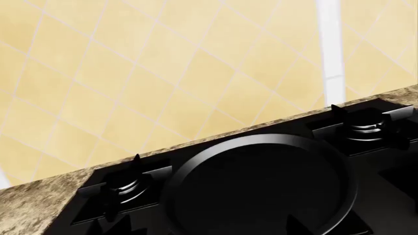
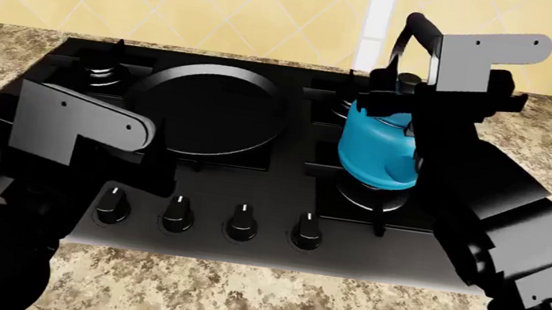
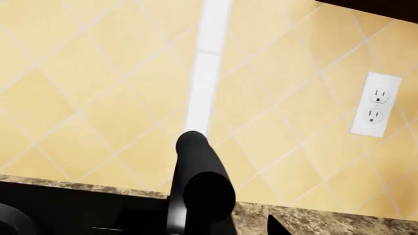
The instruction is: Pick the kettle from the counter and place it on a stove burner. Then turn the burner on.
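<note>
1. Nearest the head camera is the front edge of the granite counter (image 2: 268, 302), the bench that carries the black cooktop. The two dark arms come in over it.
2. The left gripper (image 2: 81, 129) hangs over the front-left part of the cooktop, near the bench's front edge. Its jaws are hidden under the wrist bracket, so I cannot tell whether they are released or clenched. It carries nothing that I can see.
3. A row of four black knobs (image 2: 209, 217) runs along the cooktop's front strip. None is being touched, and I cannot tell how they are set.
4. Behind them, the kettle (image 2: 378, 148) sits upright over the stove burner (image 2: 367, 195) at the front right, apparently resting on its grate.
5. The right gripper (image 2: 448, 65) is at the kettle's arched handle (image 3: 199, 181). The right wrist view shows the black top of that handle close below the camera, but not the jaws themselves, so I cannot tell whether they are grasping it or have let go.
6. Further back, a black pan (image 2: 208, 106) covers the large middle burner.
7. Progress, as I judge it: the kettle is off the bare bench and on a burner, so the placing looks done or nearly so. Letting go, if needed, and turning the matching knob remain.
</note>
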Controlling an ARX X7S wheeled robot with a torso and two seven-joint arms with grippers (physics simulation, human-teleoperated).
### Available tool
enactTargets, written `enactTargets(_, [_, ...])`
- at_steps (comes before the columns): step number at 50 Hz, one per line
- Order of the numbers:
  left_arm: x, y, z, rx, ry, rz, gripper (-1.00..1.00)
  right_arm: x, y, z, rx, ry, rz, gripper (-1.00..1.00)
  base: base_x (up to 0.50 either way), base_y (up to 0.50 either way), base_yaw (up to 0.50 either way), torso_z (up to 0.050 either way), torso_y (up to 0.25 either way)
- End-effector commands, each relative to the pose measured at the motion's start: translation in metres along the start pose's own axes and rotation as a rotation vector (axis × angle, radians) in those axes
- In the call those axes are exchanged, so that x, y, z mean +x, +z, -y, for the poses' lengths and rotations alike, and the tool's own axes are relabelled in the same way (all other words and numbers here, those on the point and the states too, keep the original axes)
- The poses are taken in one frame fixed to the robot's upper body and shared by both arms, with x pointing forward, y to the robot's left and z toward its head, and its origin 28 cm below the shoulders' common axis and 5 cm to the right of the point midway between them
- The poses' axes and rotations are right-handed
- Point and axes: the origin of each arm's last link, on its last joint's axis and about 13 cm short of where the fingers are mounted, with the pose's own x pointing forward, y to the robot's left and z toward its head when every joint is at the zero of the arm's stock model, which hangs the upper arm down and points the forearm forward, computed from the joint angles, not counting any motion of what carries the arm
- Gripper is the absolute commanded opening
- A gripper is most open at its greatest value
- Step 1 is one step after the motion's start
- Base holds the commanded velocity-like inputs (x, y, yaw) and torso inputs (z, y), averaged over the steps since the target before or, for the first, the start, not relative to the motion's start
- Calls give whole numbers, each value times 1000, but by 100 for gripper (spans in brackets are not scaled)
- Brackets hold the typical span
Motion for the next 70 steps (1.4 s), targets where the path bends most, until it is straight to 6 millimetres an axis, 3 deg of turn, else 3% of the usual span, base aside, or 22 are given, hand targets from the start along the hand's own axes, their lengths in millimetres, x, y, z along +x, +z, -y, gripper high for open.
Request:
enactTargets(1, [1, 1, 1, 1, -4, 2, 100, -2, -7, -2, 16, 30, -44, 100, 0, 0, 0, 0, 0])
enactTargets(7, [0, 2, 1, 1, -2, 3, 100, -5, 0, 2, 31, 22, -32, 100, 0, 0, 0, 0, 0])
enactTargets(12, [-2, 3, 0, 2, 1, 5, 100, -16, 31, 13, 73, 29, 17, 100, 0, 0, 0, 0, 0])
enactTargets(20, [0, 3, 2, -3, -8, 12, 100, -35, 61, 28, 107, 9, 83, 100, 0, 0, 0, 0, 0])
enactTargets(29, [-4, 5, 1, -1, -2, 16, 100, -48, 75, 38, 133, -15, 110, 100, 0, 0, 0, 0, 0])
enactTargets(40, [-5, 5, 1, -8, -1, 17, 100, -81, 82, 40, 155, 47, 80, 100, 0, 0, 0, 0, 0])
enactTargets(55, [-8, 9, 1, 8, -5, 23, 100, -147, 87, 36, 158, 167, -31, 100, 0, 0, 0, 0, 0])
enactTargets(61, [-7, 8, 2, 4, -9, 22, 100, -179, 85, 30, 210, 254, -135, 100, 0, 0, 0, 0, 0])
enactTargets(70, [-10, 10, 3, 7, -15, 24, 100, -202, 83, 26, 263, 358, -304, 100, 0, 0, 0, 0, 0])
